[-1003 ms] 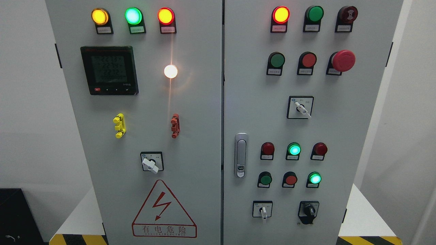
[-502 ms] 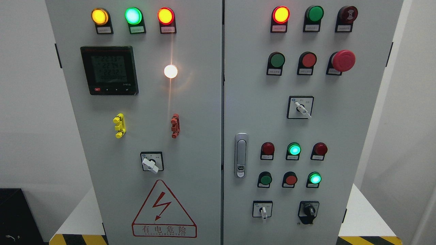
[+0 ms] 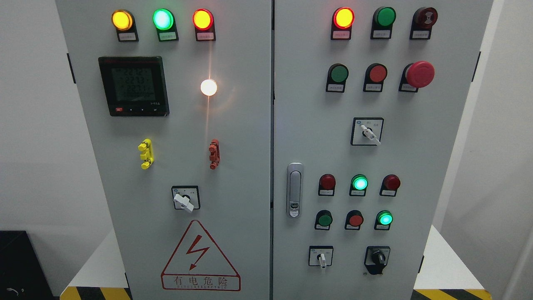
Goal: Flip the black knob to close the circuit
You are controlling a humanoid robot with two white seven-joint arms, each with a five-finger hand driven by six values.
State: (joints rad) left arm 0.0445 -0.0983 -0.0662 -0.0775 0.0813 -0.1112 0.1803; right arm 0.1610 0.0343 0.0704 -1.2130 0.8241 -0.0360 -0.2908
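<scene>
The black knob [image 3: 378, 257] sits at the lower right of the grey electrical cabinet [image 3: 250, 166], on the right door. Its handle stands roughly upright on a black base. To its left is a small white selector switch [image 3: 321, 257]. Neither of my hands shows anywhere in the head view.
The right door carries rows of red and green lamps and buttons, a red mushroom stop button [image 3: 419, 74], a white selector [image 3: 368, 132] and a metal door latch [image 3: 295, 190]. The left door holds a meter [image 3: 134, 86], a white selector [image 3: 185, 200] and a warning triangle [image 3: 200, 257].
Only the digits on the meter display have flickered; nothing else has moved.
</scene>
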